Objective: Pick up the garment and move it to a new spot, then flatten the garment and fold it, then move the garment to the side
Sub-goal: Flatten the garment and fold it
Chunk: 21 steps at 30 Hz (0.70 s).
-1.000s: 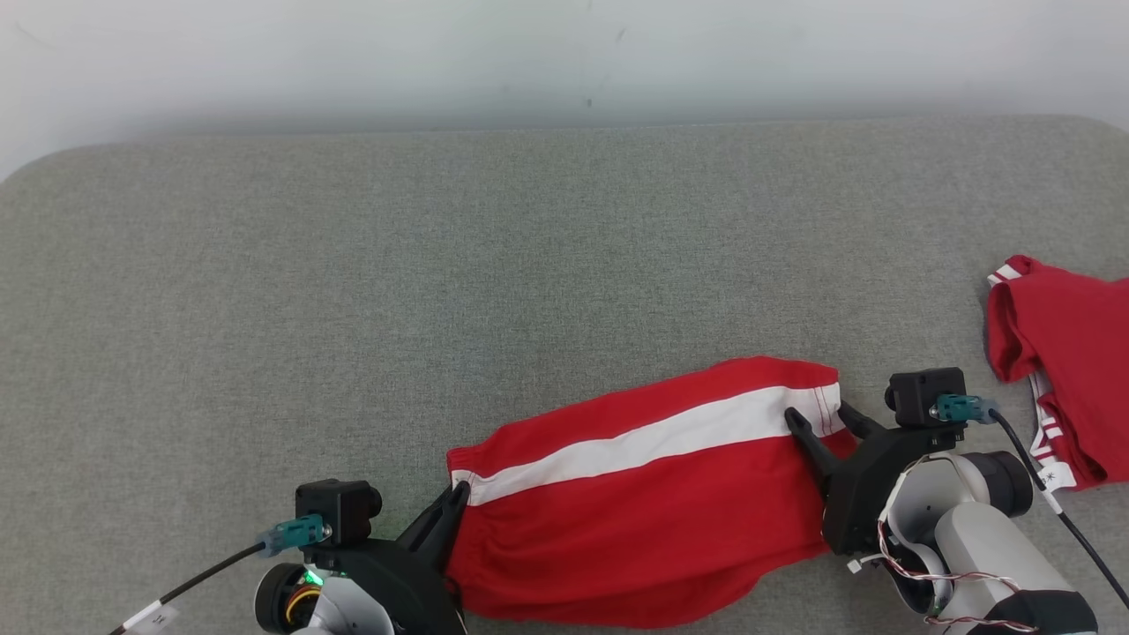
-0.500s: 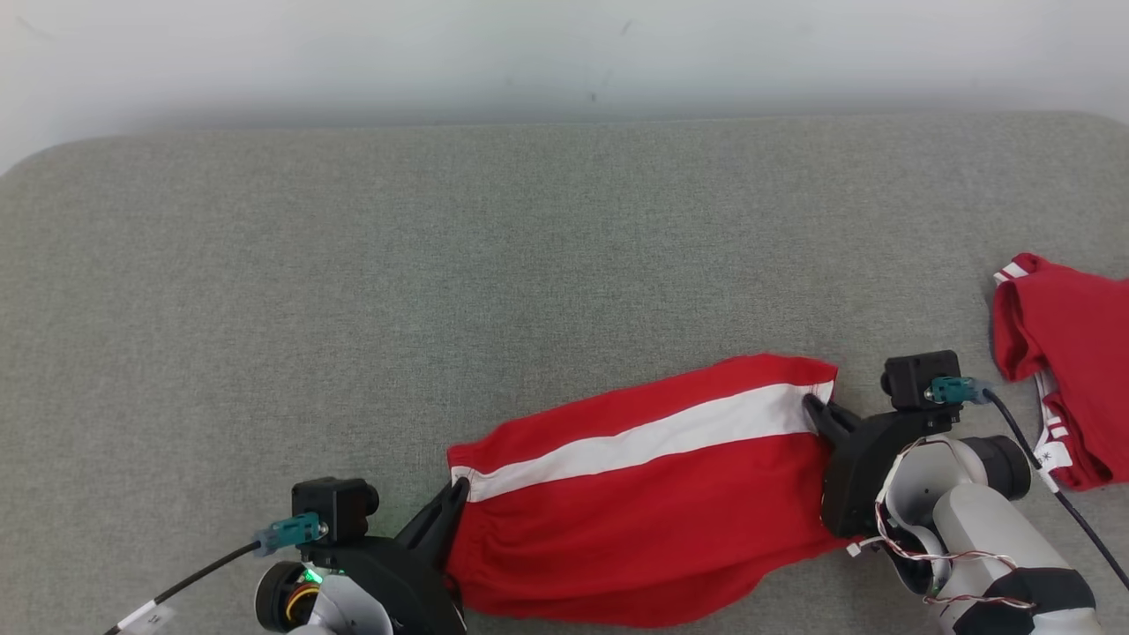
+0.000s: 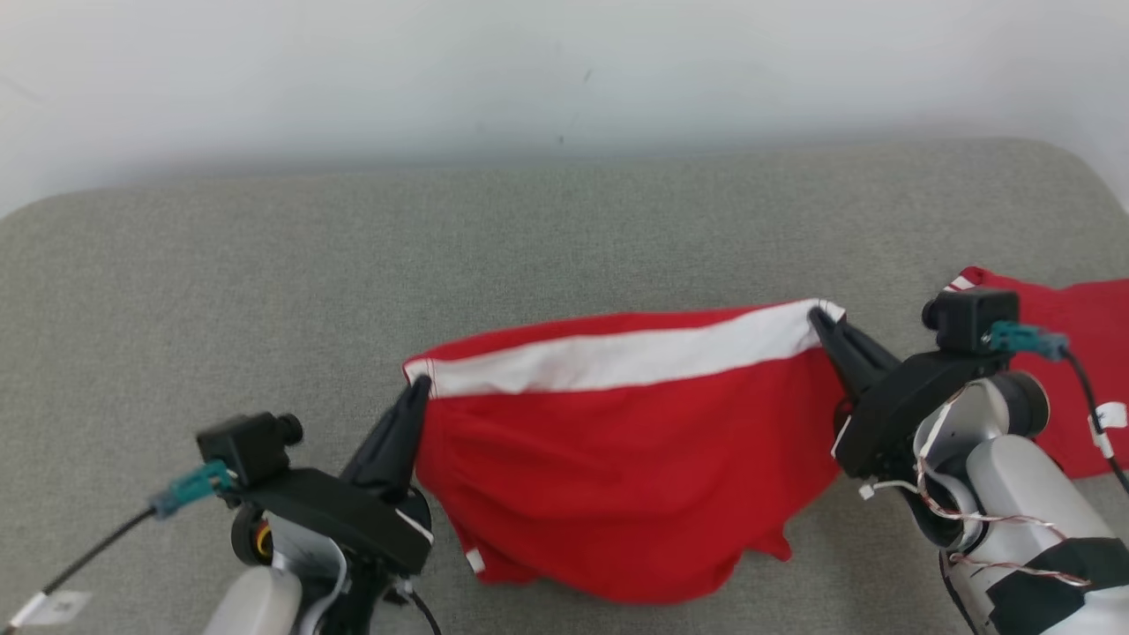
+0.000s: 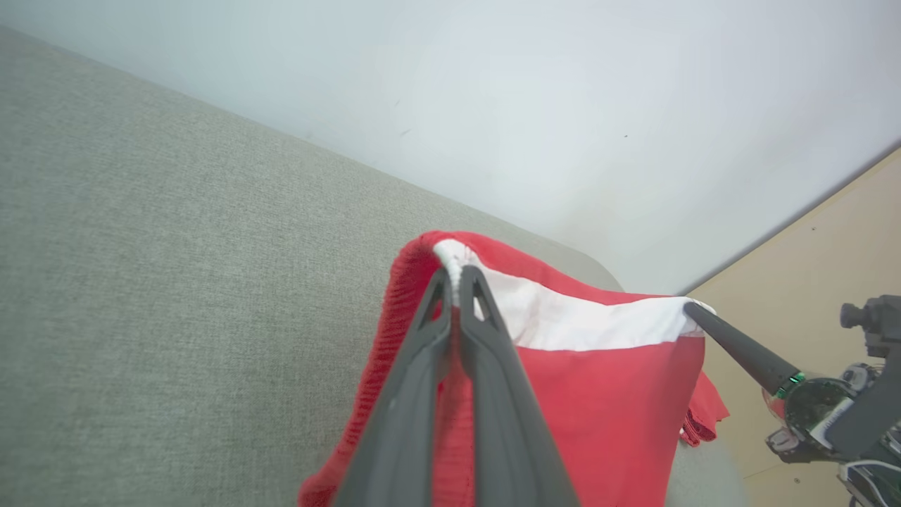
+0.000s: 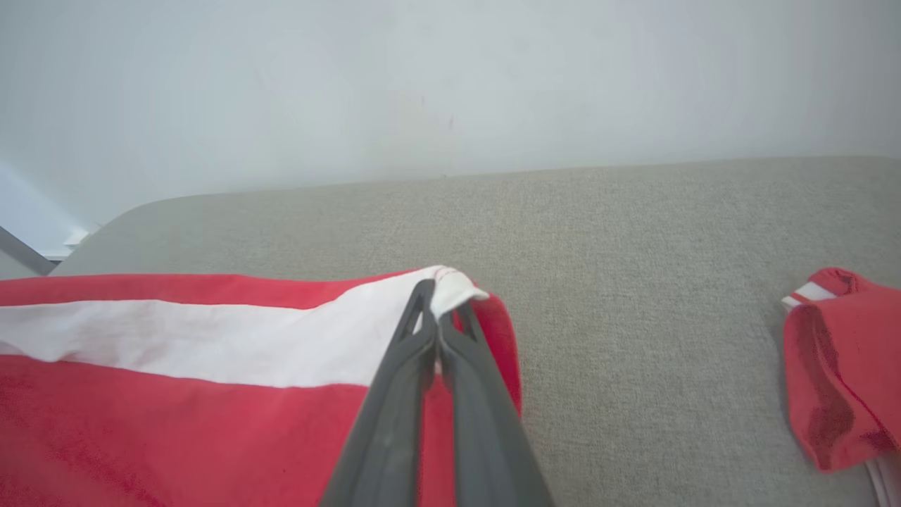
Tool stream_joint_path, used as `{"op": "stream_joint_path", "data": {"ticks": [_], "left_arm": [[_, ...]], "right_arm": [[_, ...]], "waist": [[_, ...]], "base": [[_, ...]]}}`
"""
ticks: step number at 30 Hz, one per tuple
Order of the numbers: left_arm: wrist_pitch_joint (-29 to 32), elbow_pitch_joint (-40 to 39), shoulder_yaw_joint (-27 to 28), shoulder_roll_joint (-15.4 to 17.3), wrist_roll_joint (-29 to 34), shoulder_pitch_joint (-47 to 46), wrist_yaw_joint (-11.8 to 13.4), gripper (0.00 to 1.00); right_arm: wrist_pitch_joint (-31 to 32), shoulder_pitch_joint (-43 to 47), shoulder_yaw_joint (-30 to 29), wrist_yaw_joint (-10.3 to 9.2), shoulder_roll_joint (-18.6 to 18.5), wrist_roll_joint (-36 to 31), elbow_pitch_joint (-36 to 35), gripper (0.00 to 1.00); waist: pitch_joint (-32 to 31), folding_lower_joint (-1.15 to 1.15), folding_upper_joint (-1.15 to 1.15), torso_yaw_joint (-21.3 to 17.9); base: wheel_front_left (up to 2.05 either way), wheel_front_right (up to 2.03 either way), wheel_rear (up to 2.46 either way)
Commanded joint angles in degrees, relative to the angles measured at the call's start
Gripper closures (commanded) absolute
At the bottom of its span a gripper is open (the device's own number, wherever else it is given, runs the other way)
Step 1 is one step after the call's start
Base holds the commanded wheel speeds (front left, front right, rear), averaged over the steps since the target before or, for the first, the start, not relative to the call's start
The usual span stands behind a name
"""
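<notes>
Right claw (image 3: 823, 310) has clenched on the lifted garment (image 3: 617, 450); left claw (image 3: 422, 385) grips the other corner. Tag (image 3: 1110, 416) right of both: unreadable.

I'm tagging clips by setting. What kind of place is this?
Likely an indoor test space rather than a furnished home: a wide grey fabric-covered surface with rounded corners against a bare white wall, plus a white-striped red garment and a second red garment beside it.
</notes>
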Motion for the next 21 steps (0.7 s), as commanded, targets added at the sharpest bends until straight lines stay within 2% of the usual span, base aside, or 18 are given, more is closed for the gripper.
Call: {"op": "stream_joint_path", "data": {"ticks": [1, 7, 12, 17, 21], "left_arm": [[0.3, -1.2, 0.7, 0.4, -1.4, -1.2, -0.4, 1.0], [2.7, -5.4, 2.2, 1.3, -6.5, -5.4, -0.4, 1.0], [6.1, -6.8, 3.0, 3.5, -9.4, -10.4, -0.4, 1.0], [7.7, -6.1, 3.6, 4.2, -11.5, -18.0, -0.3, 1.0], [7.4, -4.5, 5.3, 3.8, -11.1, -26.5, 0.9, 1.0]], "right_arm": [[0.3, -0.9, -0.6, -0.14, -0.9, 1.1, -1.4, 1.0], [1.3, -3.3, -1.8, -0.14, -1.6, 3.0, -6.1, 1.0], [2.0, -8.2, -3.1, -0.14, -1.1, 1.9, -6.8, 1.0], [3.1, -16.0, -1.8, -0.14, -0.8, 1.0, -6.1, 1.0], [2.9, -24.9, -1.6, -0.14, -0.3, -0.7, -5.0, 1.0]], "waist": [[-0.9, 0.0, -0.01, -0.7], [-1.2, 0.0, -0.01, -1.5], [0.4, 0.0, -0.01, -2.6], [5.8, 0.0, -0.01, -3.4], [12.2, 0.0, -0.01, -4.2]], "base": [[0.0, 0.0, 0.0], [0.0, 0.0, 0.0], [0.0, 0.0, 0.0], [0.0, 0.0, 0.0], [0.0, 0.0, 0.0]]}}
